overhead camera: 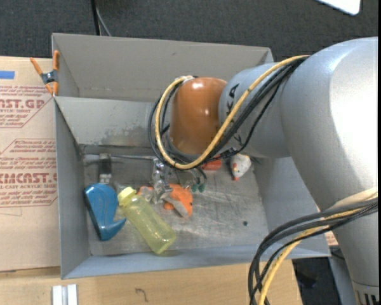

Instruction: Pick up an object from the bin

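A blue block (103,210) lies just beside a tilted translucent yellow bottle (147,223), with a small white-and-red thing (240,165) well apart to their right.

The bin (114,62) is matt grey metal (floor scuffed), the yellow bottle (149,227) at lower left translucent plastic, the blue piece (103,210) beside it smooth plastic.

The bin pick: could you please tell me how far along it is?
Done: the end effector is down in the bin, beside the yellow bottle and an orange piece. In hand: nothing visibly gripped. Left: gripping and lifting one; the blue piece lies untouched at left.
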Available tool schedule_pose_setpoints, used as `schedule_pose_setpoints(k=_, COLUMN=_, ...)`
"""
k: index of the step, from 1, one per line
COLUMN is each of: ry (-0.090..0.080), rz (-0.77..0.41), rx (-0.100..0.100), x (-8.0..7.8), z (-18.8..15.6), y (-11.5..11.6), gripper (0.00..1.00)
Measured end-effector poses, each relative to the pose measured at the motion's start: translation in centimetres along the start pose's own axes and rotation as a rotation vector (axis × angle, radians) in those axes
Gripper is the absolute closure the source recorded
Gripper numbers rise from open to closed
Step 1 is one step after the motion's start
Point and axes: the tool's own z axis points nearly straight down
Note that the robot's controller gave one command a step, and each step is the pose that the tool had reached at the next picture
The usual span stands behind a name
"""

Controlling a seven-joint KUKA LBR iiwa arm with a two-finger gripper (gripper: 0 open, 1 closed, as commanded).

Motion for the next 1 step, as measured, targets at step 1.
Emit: schedule_pose_setpoints(k=1, ry=0.000, rz=0.000, rx=0.002, x=0.14, z=-13.65, y=-0.55, gripper=1.00)
